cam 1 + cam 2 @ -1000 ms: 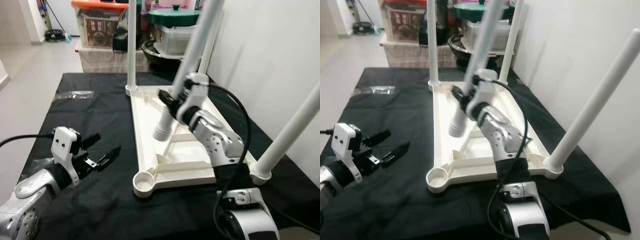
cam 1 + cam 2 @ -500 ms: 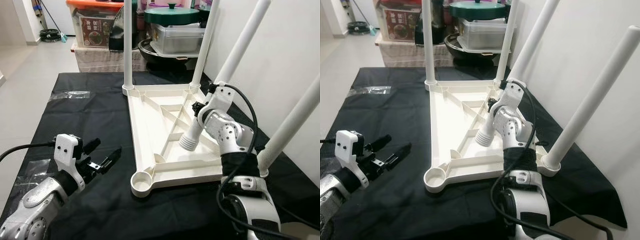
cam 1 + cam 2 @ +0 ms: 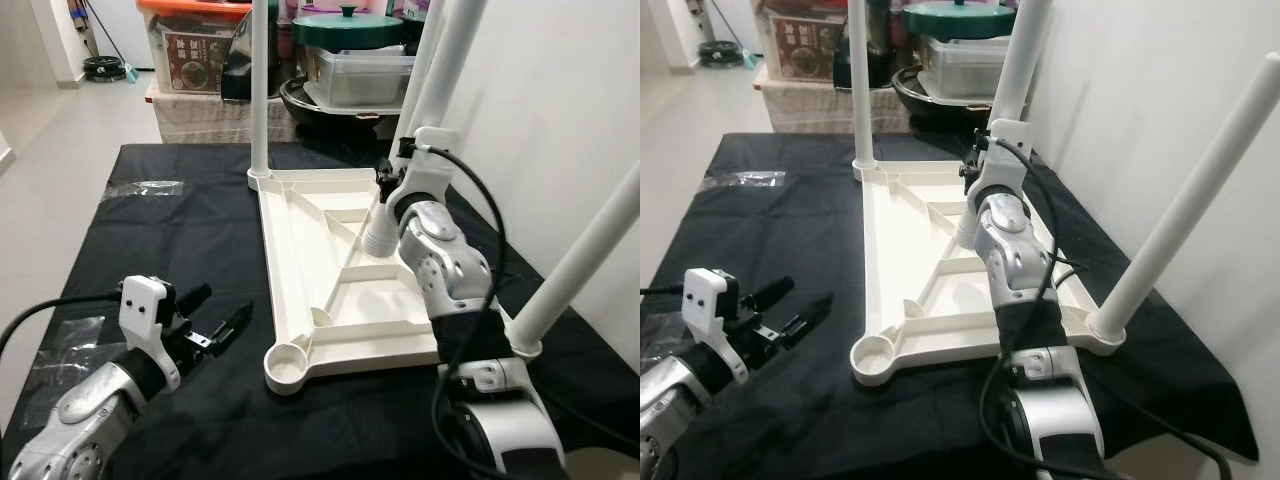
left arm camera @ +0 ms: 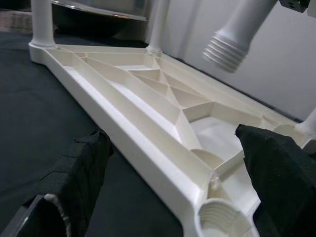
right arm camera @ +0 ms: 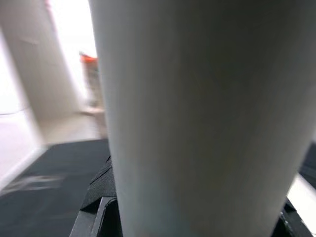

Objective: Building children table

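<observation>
The right hand [image 3: 398,185] is clenching the loose leg [image 3: 425,95] above the upturned tabletop [image 3: 345,285], far from the empty corner socket [image 3: 286,365], so it is not yet risking cross-threading, while the left hand [image 3: 222,325] is hovering released.

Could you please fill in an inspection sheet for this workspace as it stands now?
Surface: black cloth over the table.
Job's things: white table top upside down; three legs screwed in upright; near-left socket empty; fourth leg held tilted above the frame, threaded end down.
Clutter: clear plastic bag at far left.
Grippers: right gripper shut on fourth leg; left gripper open, hovering beside the empty socket.
Cables: black cable looping off the right arm.
Surroundings: storage boxes, pots, white wall.
</observation>
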{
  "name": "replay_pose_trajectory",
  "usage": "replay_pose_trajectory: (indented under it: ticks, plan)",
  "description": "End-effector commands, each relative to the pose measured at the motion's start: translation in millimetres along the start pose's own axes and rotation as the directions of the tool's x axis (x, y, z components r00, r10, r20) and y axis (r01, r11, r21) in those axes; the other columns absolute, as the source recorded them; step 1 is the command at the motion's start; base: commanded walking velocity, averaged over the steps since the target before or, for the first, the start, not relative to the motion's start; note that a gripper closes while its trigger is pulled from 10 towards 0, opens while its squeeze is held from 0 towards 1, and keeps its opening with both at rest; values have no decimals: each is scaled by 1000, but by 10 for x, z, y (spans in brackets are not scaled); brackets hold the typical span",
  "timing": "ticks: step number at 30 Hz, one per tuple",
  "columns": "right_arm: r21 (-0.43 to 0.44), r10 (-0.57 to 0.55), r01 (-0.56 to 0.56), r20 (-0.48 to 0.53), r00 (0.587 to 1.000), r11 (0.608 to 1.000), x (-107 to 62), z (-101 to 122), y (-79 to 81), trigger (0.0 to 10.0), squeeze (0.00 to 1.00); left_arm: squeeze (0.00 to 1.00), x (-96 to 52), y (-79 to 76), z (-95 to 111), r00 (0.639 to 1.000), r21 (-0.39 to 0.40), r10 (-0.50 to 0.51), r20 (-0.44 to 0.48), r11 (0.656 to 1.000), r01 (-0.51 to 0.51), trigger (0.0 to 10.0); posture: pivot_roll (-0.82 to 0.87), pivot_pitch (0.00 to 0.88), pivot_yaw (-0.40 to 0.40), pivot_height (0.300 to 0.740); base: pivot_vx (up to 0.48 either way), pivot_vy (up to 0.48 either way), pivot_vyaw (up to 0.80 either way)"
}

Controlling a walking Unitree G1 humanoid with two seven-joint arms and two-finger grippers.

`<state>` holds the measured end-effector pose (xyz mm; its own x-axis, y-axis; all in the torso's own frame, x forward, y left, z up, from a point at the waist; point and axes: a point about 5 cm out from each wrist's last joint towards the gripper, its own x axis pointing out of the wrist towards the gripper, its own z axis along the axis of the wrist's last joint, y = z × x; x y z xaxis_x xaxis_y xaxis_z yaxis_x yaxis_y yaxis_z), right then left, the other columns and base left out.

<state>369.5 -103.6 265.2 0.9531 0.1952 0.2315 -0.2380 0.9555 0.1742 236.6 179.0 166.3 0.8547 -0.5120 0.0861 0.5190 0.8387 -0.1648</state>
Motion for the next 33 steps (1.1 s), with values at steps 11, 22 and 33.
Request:
replay_pose_trajectory:
  ticks: [11,22,33]
  plan:
    - [-142,119,-111,49,992,984,-259,-189,42,10000,0,0,-21,-26,-88,989,-31,148,-17,988,-149,10000,51,0,-84,740,0,0,0]
    - [-81,161,-159,18,987,984,-471,-363,133,10000,0,0,-136,-74,-130,945,-99,327,9,941,-324,10000,62,0,-80,740,0,0,0]
    - [-74,155,-153,27,987,985,-451,-355,109,10000,0,0,-19,-73,-94,944,-70,330,22,942,-328,10000,61,0,-76,740,0,130,0]
